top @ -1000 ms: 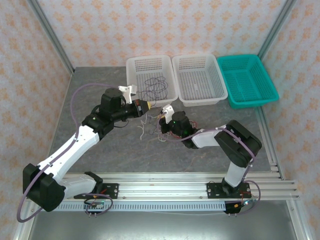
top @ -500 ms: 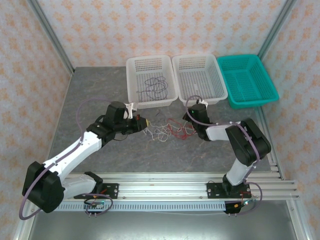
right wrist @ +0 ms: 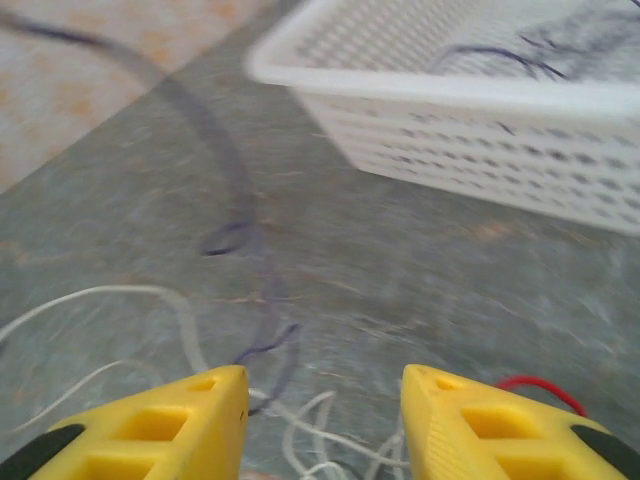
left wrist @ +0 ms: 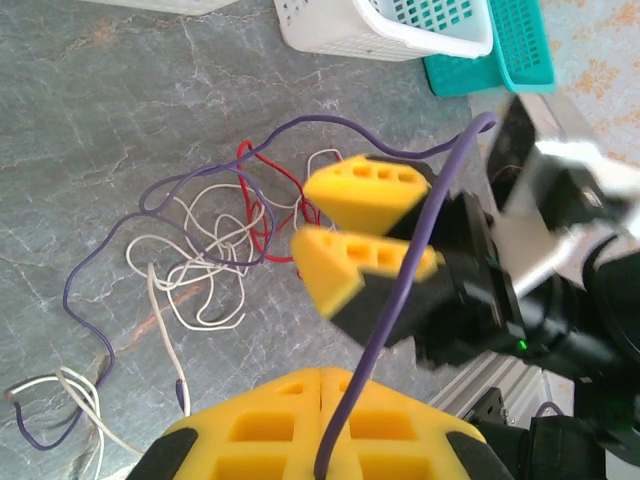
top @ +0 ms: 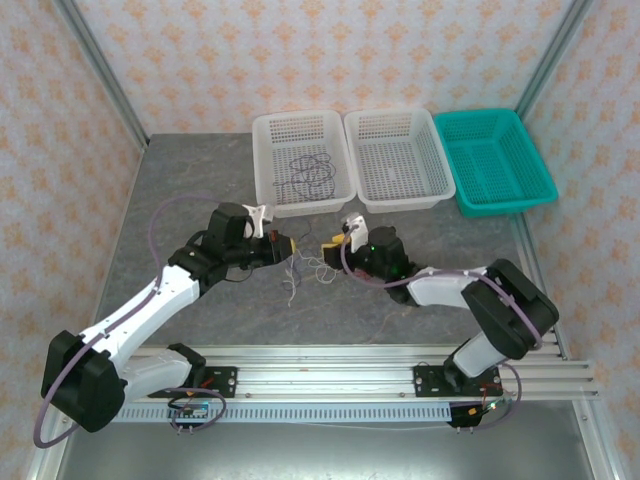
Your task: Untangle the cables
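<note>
The cables (top: pixel 306 264) lie in a loose tangle on the grey table between my two grippers. In the left wrist view, my left gripper (left wrist: pixel 322 385) is shut on the purple cable (left wrist: pixel 405 270), which runs up past the right gripper (left wrist: pixel 305 222). White cable loops (left wrist: pixel 205 235) and a red cable (left wrist: pixel 262 190) lie on the stone beyond. From above, my left gripper (top: pixel 288 245) and right gripper (top: pixel 328 243) face each other closely. My right gripper (right wrist: pixel 320 400) stands open just above white strands (right wrist: pixel 320 425), with the purple cable (right wrist: pixel 270 350) ahead and the red cable (right wrist: pixel 530 385) at its right.
Three baskets line the back: a white one (top: pixel 268 135) holding a dark cable (top: pixel 306 175), a second white one (top: pixel 400 195), and a teal one (top: pixel 540 170). The aluminium rail (top: pixel 330 365) runs along the near edge. The walls stand close on both sides.
My right gripper has swung left from near the middle basket back to the tangle and has opened. The stretched cables have slackened. My left arm has come down.
</note>
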Motion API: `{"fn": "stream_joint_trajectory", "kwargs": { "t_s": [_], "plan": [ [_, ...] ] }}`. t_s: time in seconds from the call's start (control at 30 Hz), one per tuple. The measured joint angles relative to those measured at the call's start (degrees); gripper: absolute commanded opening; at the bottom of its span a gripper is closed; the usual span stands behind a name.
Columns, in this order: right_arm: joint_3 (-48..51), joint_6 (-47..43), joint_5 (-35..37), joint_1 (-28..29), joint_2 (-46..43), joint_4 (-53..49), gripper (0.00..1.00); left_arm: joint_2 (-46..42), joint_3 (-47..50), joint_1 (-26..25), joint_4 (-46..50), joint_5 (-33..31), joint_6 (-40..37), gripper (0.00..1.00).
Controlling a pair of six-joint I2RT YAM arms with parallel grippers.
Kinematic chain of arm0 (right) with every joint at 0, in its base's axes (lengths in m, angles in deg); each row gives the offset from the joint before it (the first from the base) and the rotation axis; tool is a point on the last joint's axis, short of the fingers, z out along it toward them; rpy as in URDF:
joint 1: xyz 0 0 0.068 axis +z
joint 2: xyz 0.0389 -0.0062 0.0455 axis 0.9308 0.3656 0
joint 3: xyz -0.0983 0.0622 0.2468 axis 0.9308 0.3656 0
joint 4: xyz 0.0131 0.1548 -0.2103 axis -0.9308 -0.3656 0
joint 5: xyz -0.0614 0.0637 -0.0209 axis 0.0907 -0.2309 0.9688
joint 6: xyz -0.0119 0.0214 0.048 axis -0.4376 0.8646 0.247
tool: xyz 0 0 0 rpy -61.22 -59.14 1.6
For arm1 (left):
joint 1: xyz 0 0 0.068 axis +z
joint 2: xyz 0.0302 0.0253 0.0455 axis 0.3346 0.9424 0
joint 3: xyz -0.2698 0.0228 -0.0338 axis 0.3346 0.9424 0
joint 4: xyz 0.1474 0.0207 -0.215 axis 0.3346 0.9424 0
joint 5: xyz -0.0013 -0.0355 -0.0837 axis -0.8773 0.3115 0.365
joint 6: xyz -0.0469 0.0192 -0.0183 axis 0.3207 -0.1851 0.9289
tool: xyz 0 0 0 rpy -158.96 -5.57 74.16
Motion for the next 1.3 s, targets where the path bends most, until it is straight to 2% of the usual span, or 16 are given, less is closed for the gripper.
{"fn": "stream_joint_trajectory", "kwargs": {
  "t_s": [0.27,0.57,0.63,0.7,0.8,0.87,0.9,0.97,1.0,1.17,1.3],
  "plan": [
    [3.45,-22.82,-1.18,8.57,-2.14,4.04,0.43,0.11,-0.02,0.57,-0.04,0.04,-0.04,0.00],
    [-2.56,-38.14,0.96,9.29,8.87,8.35,0.44,-0.20,-0.02,0.57,-0.09,0.22,-0.02,0.00],
    [-4.55,-40.04,1.55,9.29,11.52,8.35,0.47,-0.48,-0.02,0.57,-0.09,0.22,-0.02,0.00],
    [-6.34,-41.51,2.49,9.29,13.99,8.55,0.57,-0.98,-0.02,0.57,-0.09,0.22,-0.02,0.00],
    [-7.87,-43.30,4.59,9.29,17.09,10.01,0.58,-1.84,-0.02,0.57,-0.11,0.22,-0.02,0.00],
    [-8.07,-43.93,6.38,9.29,18.80,11.63,0.52,-2.23,-0.02,0.57,-0.11,0.22,-0.02,0.00],
    [-8.09,-44.30,7.23,9.29,19.43,12.22,0.42,-2.34,-0.02,0.57,-0.13,0.22,0.00,0.00],
    [-8.20,-44.30,8.66,9.29,20.55,13.09,0.06,-2.45,-0.02,0.57,-0.22,0.28,0.00,0.00],
    [-8.24,-44.00,9.27,9.29,21.05,13.60,0.00,-2.45,-0.02,0.57,-0.33,0.39,0.00,0.00],
    [-8.26,-39.30,11.58,8.55,21.53,15.45,0.00,-2.45,0.00,0.57,-0.35,0.44,-0.07,0.00],
    [-8.26,-31.58,16.39,6.12,21.20,15.10,0.00,-2.78,0.11,0.79,-0.09,0.44,-0.50,0.00]
  ]
}}
